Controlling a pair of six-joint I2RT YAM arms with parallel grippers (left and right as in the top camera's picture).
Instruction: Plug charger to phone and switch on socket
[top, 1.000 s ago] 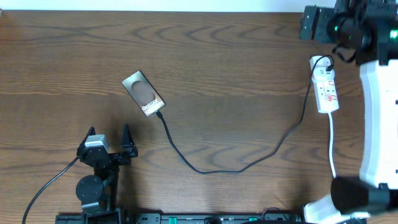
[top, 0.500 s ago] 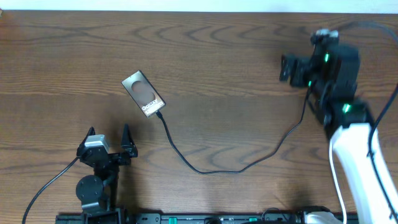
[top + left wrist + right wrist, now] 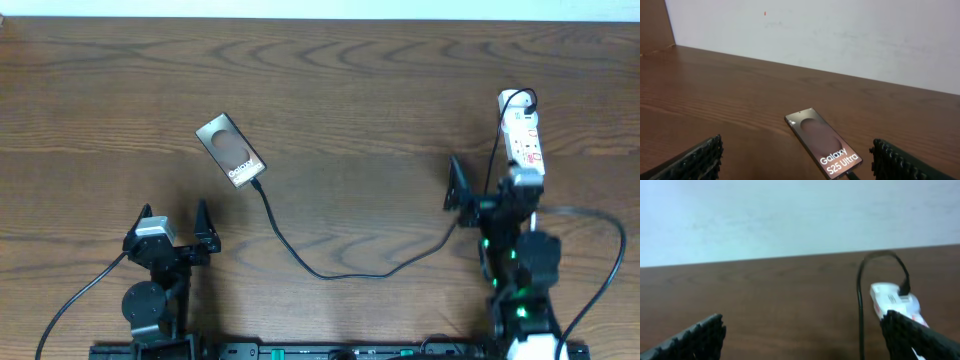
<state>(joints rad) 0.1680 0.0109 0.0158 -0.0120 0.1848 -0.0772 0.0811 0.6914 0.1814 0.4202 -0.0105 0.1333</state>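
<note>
Charger cable (image 3: 340, 277), a long thin black lead. One end sits at the lower short edge of the phone (image 3: 231, 150) (small flat dark-brown slab, darker oval patch, white "Galaxy S25 Ultra" text). From overhead it looks plugged in, but the left wrist view crops the joint, so we can't confirm. The rest sags in a loose U across the brown wood-grain tabletop (image 3: 380, 80) and climbs to the far end of the socket (image 3: 522, 135), a narrow white power strip w/ red marks, on the right side.

Handling, our read:
- Cable is light + floppy, won't hold shape and drags if snagged. Grip only right behind the plug tip.
- Phone is light and smooth, prob skates on the wood if pushed end-on. Brace the long edges.
- Strip is light too, and a sideways poke would shove it. Press the switch straight down.

Left gripper (image 3: 177, 222): fingers spread wide, empty, near the phone's cable end but apart from it. Right gripper (image 3: 487, 190): also spread and empty. One finger overlaps the strip's near end, can't tell if touching.

Room: plenty of bare wood around the phone and mid-table. Cable slack runs just beside the right gripper = snag risk. The table's far edge isn't far beyond the strip.
</note>
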